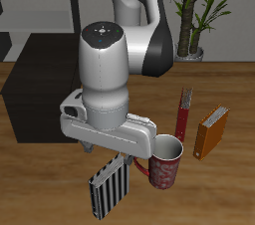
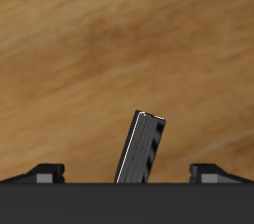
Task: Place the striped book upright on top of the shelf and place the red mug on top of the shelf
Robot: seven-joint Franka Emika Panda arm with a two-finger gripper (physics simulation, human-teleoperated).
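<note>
Neither part of the task was done. The striped book (image 1: 108,191) stood on the bench below the open jaws of the gripper (image 1: 110,161), near the bench's (image 1: 40,184) front edge, not yet lifted. In the wrist view the book (image 2: 142,149) stood tilted between the two fingertips (image 2: 46,171), which sat well apart, so they did not yet pinch it. The red mug (image 1: 164,162) stood on the bench just beside the book. The shelf (image 1: 35,95), farther back, had nothing visible on top; the arm hid part of it.
</note>
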